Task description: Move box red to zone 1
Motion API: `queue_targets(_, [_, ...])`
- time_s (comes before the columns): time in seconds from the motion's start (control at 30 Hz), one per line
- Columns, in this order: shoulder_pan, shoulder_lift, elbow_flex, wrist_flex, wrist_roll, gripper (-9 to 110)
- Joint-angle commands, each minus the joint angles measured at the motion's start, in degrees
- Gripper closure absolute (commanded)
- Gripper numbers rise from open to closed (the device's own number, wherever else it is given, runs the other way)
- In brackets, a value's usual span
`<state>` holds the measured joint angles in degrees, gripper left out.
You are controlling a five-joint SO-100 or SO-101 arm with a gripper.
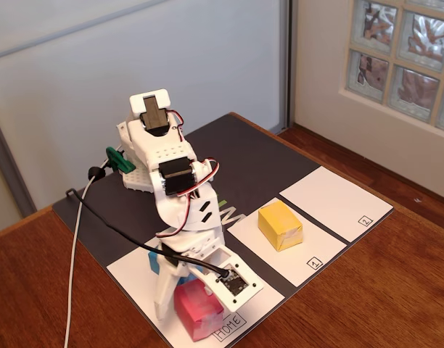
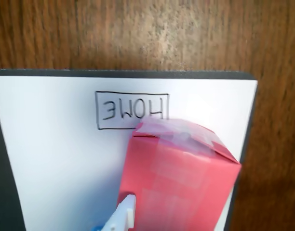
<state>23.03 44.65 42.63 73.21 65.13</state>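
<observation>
We see the gripper lowered over the white HOME sheet, its white fingers straddling the box red; whether they press on the block or merely flank it we cannot tell. In the wrist view only one white fingertip shows, just beside the left face of the box red, with a sliver of blue at the bottom edge.

That wrist view reveals the block's taped, glossy folded end and the boxed word HOME (upside down to this camera) on the sheet, which the fixed view shows only small. The fixed view alone gives the layout: the blue block peeks out behind the arm on the same sheet, the yellow block sits on zone 1, and the panel marked 2 lies beyond it.

All panels rest on a dark mat on the wooden desk. The box red is well apart from zone 1. A white cable trails across the mat and desk.
</observation>
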Motion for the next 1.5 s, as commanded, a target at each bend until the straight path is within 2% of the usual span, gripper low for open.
queue_targets(0.0, [-0.8,-0.9,-0.6,-1.2,0.2,59])
queue_targets(0.27, [-1.6,4.8,-1.0,1.8,-1.1,68])
queue_targets(0.7, [-1.5,0.2,-1.0,-2.0,-0.4,66])
queue_targets(1.0, [-1.5,-3.1,-1.0,-3.7,-1.3,69])
queue_targets(1.07, [-1.2,-3.3,-1.0,-3.8,-1.9,73])
queue_targets(1.17, [-0.8,-3.3,-1.0,-3.8,-2.6,101])
queue_targets(1.47, [-0.9,-0.3,-1.2,-0.3,-3.3,102])
